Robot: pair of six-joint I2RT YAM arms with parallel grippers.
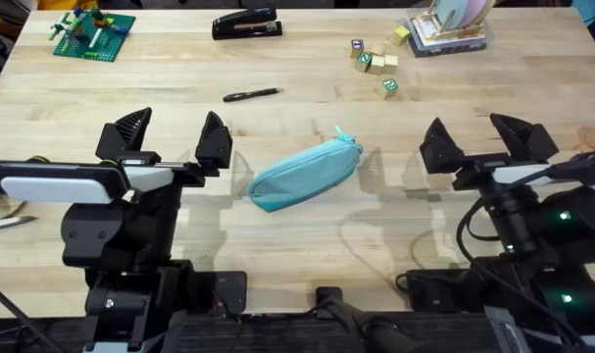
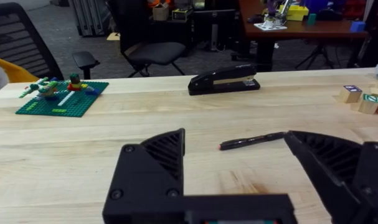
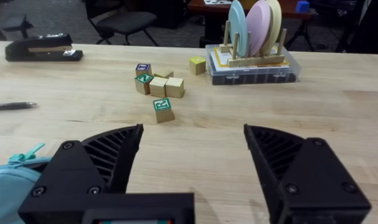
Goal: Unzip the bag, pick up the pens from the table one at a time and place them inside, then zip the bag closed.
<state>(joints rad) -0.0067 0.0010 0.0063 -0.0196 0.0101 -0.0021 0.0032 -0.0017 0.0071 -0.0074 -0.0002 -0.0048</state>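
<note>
Here — soft teal bag, seemingly zipped | slim black pen

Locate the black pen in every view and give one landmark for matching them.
Overhead: the black pen lies on the table beyond the teal pouch, nearer than the stapler.
Left wrist: the pen lies centre frame, between the fingers, stapler behind it.
Right wrist: the pen's end is cut by the frame edge.
Shared landmark: the black stapler.

left gripper spread, right gripper spread
</note>
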